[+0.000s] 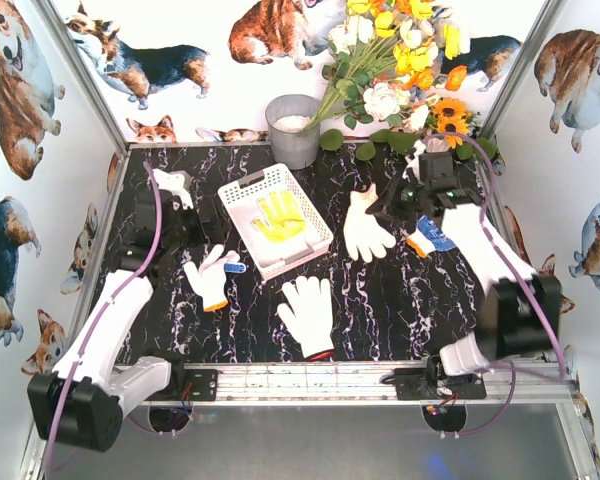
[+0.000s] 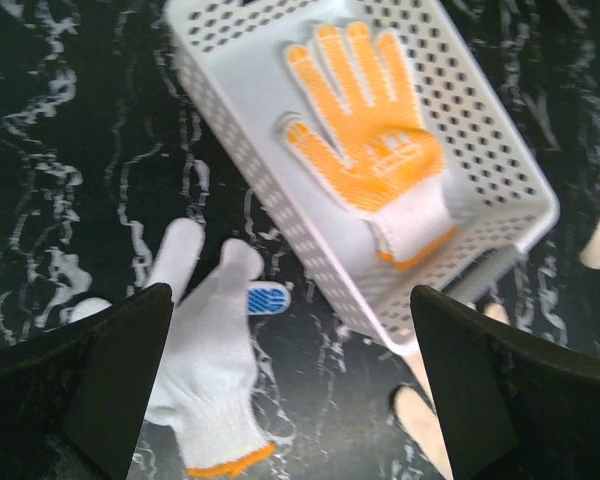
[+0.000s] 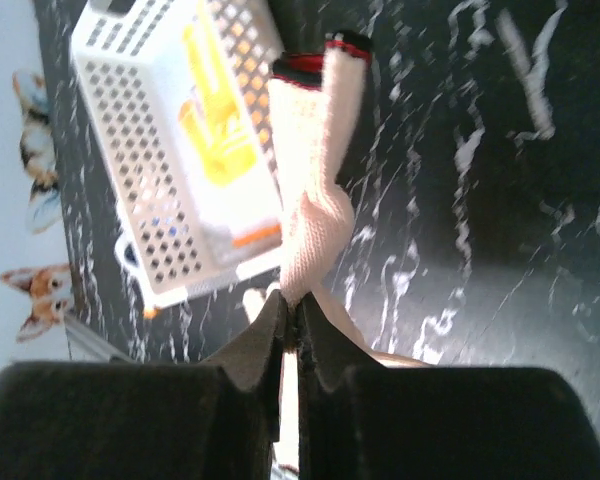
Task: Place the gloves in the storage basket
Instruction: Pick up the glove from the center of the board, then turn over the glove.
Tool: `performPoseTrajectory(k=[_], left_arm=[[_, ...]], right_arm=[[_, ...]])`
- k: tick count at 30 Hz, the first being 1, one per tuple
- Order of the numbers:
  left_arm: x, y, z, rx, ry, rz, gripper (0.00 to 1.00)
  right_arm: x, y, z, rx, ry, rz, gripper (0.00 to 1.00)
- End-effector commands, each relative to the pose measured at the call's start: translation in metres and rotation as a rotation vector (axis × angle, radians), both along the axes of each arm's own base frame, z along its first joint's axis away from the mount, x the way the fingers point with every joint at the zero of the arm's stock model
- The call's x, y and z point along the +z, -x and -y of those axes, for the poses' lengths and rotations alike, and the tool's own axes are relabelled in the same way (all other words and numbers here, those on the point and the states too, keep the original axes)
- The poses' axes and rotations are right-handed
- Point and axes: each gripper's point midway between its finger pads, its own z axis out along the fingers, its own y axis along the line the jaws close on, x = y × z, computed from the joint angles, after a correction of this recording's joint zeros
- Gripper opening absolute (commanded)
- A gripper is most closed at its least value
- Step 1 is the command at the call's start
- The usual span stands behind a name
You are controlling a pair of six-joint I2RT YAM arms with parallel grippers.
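One orange-palmed glove point(image 2: 370, 150) lies in the storage basket point(image 1: 248, 186), frame centre. The right gripper point(image 3: 292, 305) pinches a white glove point(image 3: 315, 215). The left gripper point(image 2: 290, 295) gapes empty (other gloves point(image 1: 308, 315) lie loose lower down).

Basket point(image 1: 240, 232) open-topped — bucket point(image 1: 293, 130), flowers point(image 1: 400, 60) crowd far side.

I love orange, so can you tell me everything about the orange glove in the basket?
The orange glove is white knit. A bumpy-looking orange coating covers its palm and all five fingers, and its cuff has an orange edge. It lies flat, palm up, with its fingers spread. It is the only glove inside the white basket, which has holes all over. Its cuff is close to one end wall and its fingertips point toward the other end. It rests on the basket's floor, and nothing else touches it.
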Motion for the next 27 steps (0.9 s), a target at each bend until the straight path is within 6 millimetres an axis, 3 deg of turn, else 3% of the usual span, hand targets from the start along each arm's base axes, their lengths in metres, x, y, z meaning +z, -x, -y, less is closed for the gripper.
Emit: performPoseTrajectory(k=[1, 9, 14, 16, 20, 22, 25, 27], left_arm=[[0.024, 0.021, 0.035, -0.104, 0.14, 0.027, 1.0], [0.067, 0.062, 0.114, -0.401, 0.467, 0.055, 1.0], [0.085, 0.092, 0.156, -0.588, 0.561, 0.038, 1.0], [0.088, 0.102, 0.168, -0.638, 0.584, 0.038, 1.0], [0.075, 0.12, 0.196, -0.716, 0.622, -0.03, 1.0], [0.065, 0.131, 0.209, -0.761, 0.642, -0.074, 1.0], [0.07, 0.141, 0.221, -0.803, 0.677, -0.057, 1.0], [0.074, 0.142, 0.223, -0.803, 0.699, -0.039, 0.94]], right_arm=[[0.024, 0.058, -0.025, 0.168, -0.044, 0.002, 0.0], [0.1, 0.16, -0.083, 0.533, -0.189, 0.194, 0.0], [0.125, 0.21, -0.107, 0.701, -0.327, 0.296, 0.0], [0.131, 0.218, -0.113, 0.718, -0.36, 0.338, 0.0], [0.148, 0.23, -0.119, 0.787, -0.44, 0.38, 0.0], [0.15, 0.233, -0.121, 0.814, -0.44, 0.373, 0.0], [0.147, 0.232, -0.121, 0.815, -0.415, 0.373, 0.0], [0.145, 0.232, -0.121, 0.818, -0.414, 0.372, 0.0]])
